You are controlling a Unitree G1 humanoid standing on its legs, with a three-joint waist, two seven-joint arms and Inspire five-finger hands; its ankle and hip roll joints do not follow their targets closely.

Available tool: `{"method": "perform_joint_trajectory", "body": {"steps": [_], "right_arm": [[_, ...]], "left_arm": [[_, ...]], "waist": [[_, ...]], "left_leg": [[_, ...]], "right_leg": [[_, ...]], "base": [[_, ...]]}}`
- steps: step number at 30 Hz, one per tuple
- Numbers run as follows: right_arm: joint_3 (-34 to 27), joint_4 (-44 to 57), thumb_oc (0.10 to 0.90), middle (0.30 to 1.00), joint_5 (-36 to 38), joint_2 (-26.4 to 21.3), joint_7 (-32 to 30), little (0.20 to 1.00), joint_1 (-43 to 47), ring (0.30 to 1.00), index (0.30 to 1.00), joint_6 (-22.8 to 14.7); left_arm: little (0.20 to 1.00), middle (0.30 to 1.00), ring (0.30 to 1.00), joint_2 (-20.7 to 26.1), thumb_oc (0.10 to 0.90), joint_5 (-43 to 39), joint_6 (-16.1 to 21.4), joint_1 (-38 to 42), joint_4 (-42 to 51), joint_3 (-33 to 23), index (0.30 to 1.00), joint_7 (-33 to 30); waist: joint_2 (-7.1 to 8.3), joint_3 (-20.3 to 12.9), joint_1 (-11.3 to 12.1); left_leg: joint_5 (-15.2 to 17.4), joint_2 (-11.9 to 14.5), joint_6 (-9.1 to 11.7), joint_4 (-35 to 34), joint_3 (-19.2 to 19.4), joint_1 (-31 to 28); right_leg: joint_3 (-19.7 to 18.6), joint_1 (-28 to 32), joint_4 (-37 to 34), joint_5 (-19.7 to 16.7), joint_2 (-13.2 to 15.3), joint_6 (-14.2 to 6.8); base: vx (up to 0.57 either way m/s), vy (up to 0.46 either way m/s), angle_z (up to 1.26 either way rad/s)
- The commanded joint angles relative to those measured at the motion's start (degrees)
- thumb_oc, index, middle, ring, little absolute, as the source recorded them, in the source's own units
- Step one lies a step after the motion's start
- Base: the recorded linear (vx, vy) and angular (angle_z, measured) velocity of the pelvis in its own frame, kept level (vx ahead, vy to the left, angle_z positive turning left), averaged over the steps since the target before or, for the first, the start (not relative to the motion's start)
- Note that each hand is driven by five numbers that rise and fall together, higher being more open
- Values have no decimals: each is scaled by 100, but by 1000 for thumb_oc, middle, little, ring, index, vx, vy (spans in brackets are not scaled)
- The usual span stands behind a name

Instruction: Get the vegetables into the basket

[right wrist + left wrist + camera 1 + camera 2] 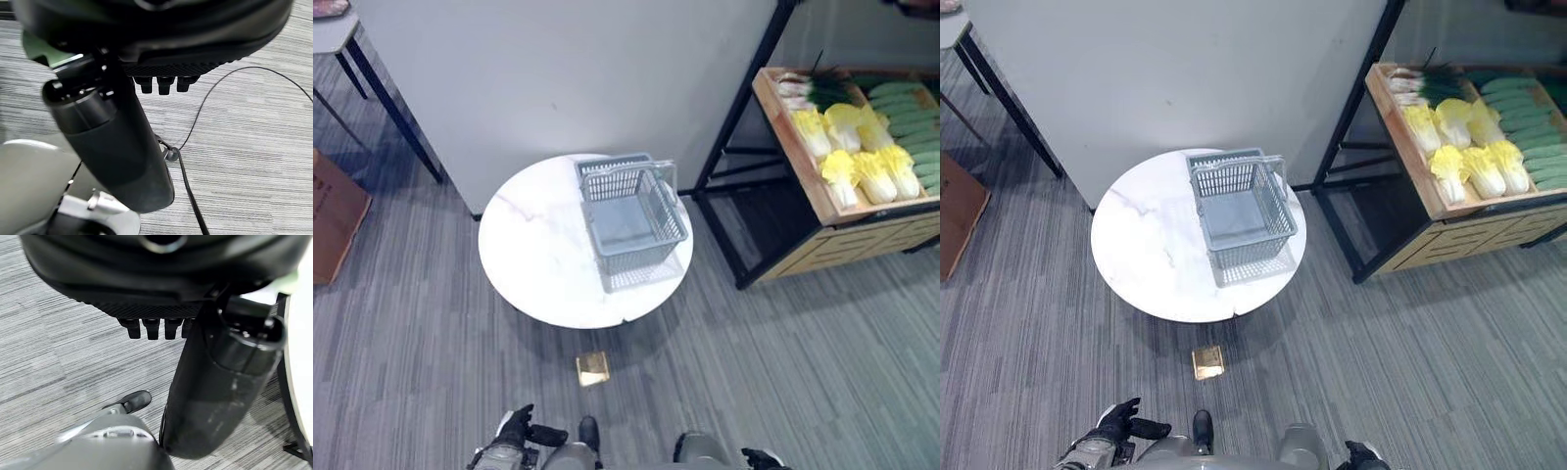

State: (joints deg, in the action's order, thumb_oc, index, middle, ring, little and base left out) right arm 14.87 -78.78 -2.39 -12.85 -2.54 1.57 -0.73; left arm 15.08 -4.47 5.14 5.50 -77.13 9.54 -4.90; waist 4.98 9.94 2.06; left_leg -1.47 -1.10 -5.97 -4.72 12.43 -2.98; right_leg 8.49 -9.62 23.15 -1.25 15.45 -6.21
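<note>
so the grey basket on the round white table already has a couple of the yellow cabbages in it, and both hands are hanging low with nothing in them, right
Not quite: the basket on the round table is empty; the left eye view shows its bare floor. The yellow cabbages lie in the wooden crate on the rack to the right. The rest holds: the left hand and right hand hang low, holding nothing.

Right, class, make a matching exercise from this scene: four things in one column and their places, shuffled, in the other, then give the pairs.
Things:
1. grey plastic mesh basket
2. yellow-leaved cabbages
3. small gold square plate
4. round white marble table

Places:
A. flat on the grey carpet, on the robot's side of the table
B. in the wooden crate on the black rack
C. standing on the tabletop, nearer the rack
D. in front of the white wall panel

Pairs: 1-C, 2-B, 3-A, 4-D
</note>
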Motion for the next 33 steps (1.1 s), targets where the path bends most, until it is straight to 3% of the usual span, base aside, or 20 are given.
{"method": "perform_joint_trajectory", "body": {"steps": [1,7,15,20,24,27,33], "right_arm": [[83,252,900,1000,-64,-67,-19,1000,305,1000,1000,-111],[158,230,900,1000,-39,-44,6,1000,342,1000,1000,-129],[256,413,900,1000,2,-178,34,1000,423,1000,1000,-215],[95,297,900,1000,139,-351,-43,1000,372,1000,1000,-231],[30,211,900,1000,144,-376,-61,1000,308,1000,1000,-194],[-15,99,900,1000,106,-392,-84,1000,249,1000,1000,-172],[-169,66,900,1000,127,-311,-70,1000,253,1000,1000,-148]], "left_arm": [[1000,1000,1000,12,900,209,-2,-55,-72,-27,1000,-11],[1000,1000,1000,-27,900,275,38,-34,-110,2,1000,-5],[1000,1000,1000,-186,900,34,60,-134,-89,-103,1000,26],[1000,1000,1000,-294,900,-40,103,-21,73,92,1000,52],[1000,1000,1000,-317,900,2,100,-25,78,135,1000,-4],[1000,1000,1000,-340,900,98,120,-45,65,225,1000,-70],[1000,1000,1000,-279,900,227,121,-74,4,246,1000,15]], "waist": [[-10,173,-48],[-21,373,-246],[-148,231,-134],[-182,336,-141],[-196,292,-161],[-287,238,-137],[-307,204,-167]], "left_leg": [[56,234,367,401,-307,453],[437,187,524,709,-808,140],[376,403,833,981,-1098,203],[-19,476,1049,1639,-1240,653],[-45,588,1005,1038,-1195,719],[-386,699,1029,486,-1202,846],[-225,494,839,341,-905,583]], "right_leg": [[176,279,-1193,-1113,-194,-46],[-441,-128,-1980,-1109,-470,-100],[-77,236,-2141,-854,-662,112],[217,523,-2212,-660,-707,292],[248,613,-2313,-640,-641,224],[136,680,-2326,-602,-607,149],[-206,660,-2290,-699,-439,21]], "base": [[180,-82,9],[206,-124,41],[99,-209,50],[24,-147,18],[46,27,39],[117,136,20],[71,220,-44]]}}
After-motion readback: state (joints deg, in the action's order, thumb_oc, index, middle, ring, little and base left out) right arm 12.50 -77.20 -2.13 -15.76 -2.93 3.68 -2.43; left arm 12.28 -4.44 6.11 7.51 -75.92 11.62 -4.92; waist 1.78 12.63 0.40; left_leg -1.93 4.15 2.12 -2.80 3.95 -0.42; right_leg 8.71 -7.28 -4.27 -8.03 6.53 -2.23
